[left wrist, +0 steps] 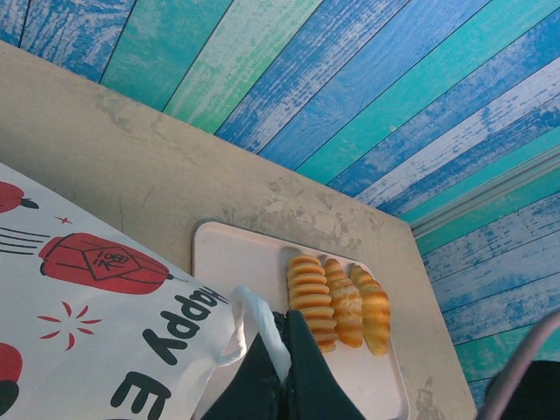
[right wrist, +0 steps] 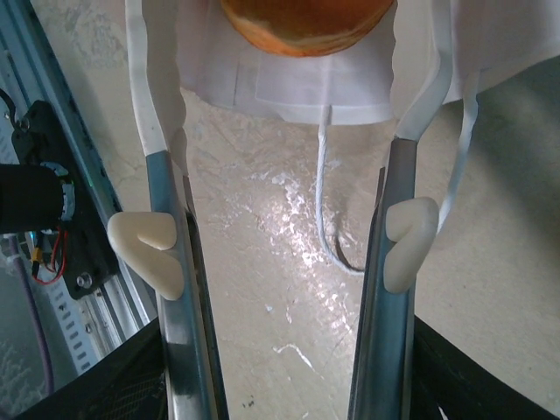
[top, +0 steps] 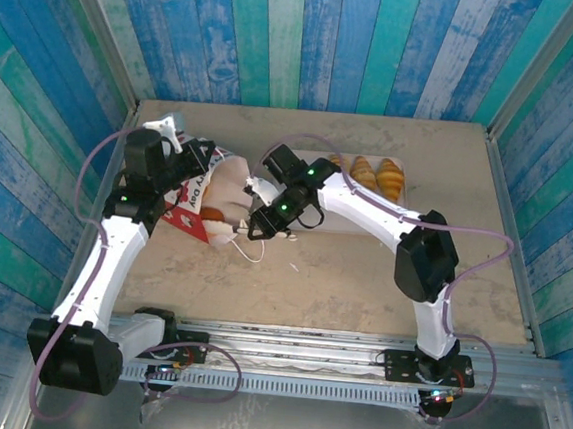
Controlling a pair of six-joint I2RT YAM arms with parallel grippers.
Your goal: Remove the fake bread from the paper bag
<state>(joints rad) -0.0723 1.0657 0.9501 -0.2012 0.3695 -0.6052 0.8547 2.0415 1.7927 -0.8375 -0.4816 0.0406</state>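
The paper bag (top: 200,195) lies on its side left of centre, red and white with black lettering (left wrist: 96,337). My left gripper (top: 201,155) is shut on one white string handle (left wrist: 255,324) at the bag's far edge. A golden-brown piece of fake bread (right wrist: 306,22) sits at the bag's white mouth (top: 212,215). My right gripper (top: 246,227) is open at that mouth. Its taped fingers (right wrist: 150,96) stand either side of the bread with gaps showing. Three more pieces of fake bread (top: 365,172) (left wrist: 343,302) lie in a row on the pale tray (left wrist: 229,262).
The other string handle (right wrist: 325,206) trails loose on the tabletop in front of the bag (top: 253,252). The tray (top: 341,217) lies at the back, partly under my right arm. Blue-green plank walls (top: 312,36) close the table on three sides.
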